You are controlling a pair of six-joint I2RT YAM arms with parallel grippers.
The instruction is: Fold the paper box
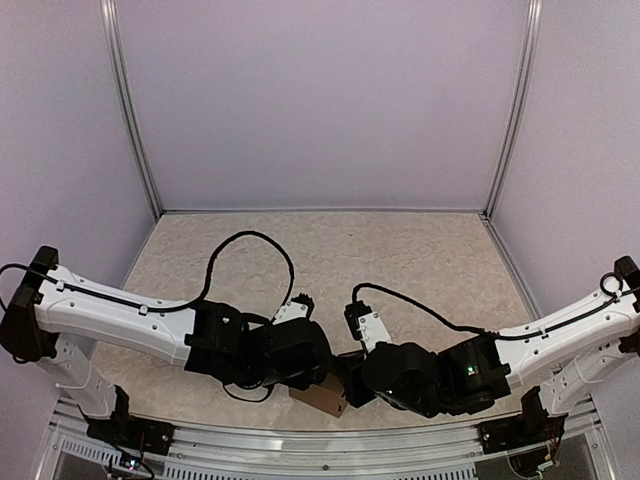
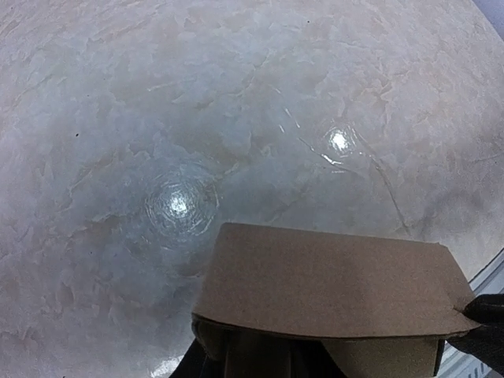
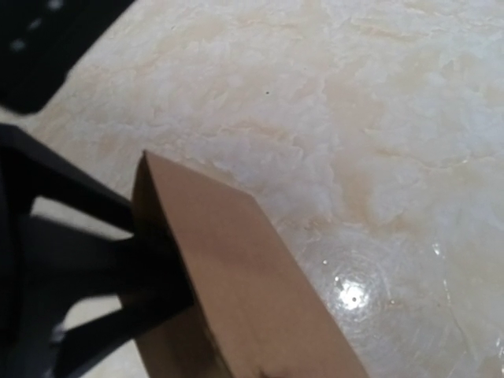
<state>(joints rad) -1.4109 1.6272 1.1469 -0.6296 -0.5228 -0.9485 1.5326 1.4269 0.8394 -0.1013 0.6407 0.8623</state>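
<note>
The small squarish brown cardboard paper box [image 1: 322, 398] sits at the near edge of the mottled beige worktop [image 1: 400, 260], between the two black wrists that crowd over it in the top view. From the left wrist, its top flap lies folded over, slightly bowed, with a hollow beneath. The left fingers [image 3: 94, 260] show as dark prongs touching the box's side, and the right fingers [image 2: 487, 316] meet its right-hand corner. I cannot tell whether either pair is clamped or merely pressing. The fold seems to be at its closing stage: next, press the flap flat and tuck it in while the other side braces the box
</note>
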